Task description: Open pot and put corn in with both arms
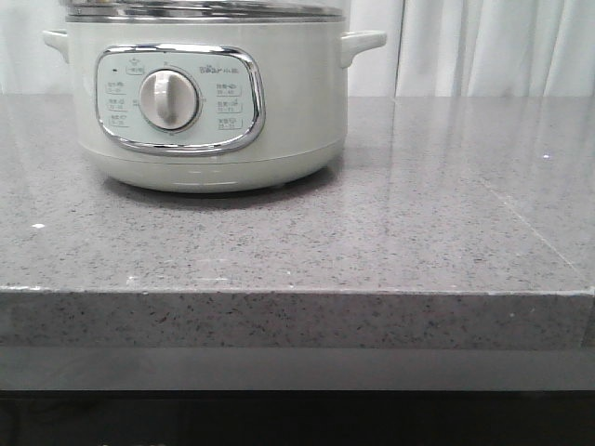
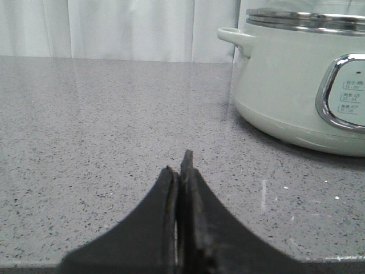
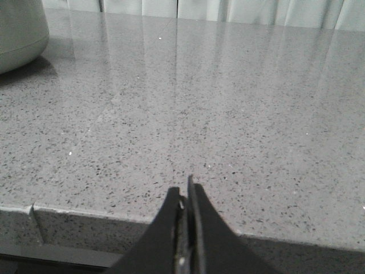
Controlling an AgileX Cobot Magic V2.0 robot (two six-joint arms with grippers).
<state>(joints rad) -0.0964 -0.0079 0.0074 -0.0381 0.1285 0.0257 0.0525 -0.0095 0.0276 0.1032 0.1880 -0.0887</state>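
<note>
The pot is a large pale grey-green cooker with a chrome-framed panel and a round dial, standing at the back left of the stone counter with its steel-rimmed lid on. It also shows in the left wrist view and, as a sliver, in the right wrist view. My left gripper is shut and empty over the counter, left of the pot. My right gripper is shut and empty at the counter's front edge. Neither gripper shows in the front view. The corn is out of view.
The grey speckled counter has a front edge with a drop below it. White curtains hang behind the counter.
</note>
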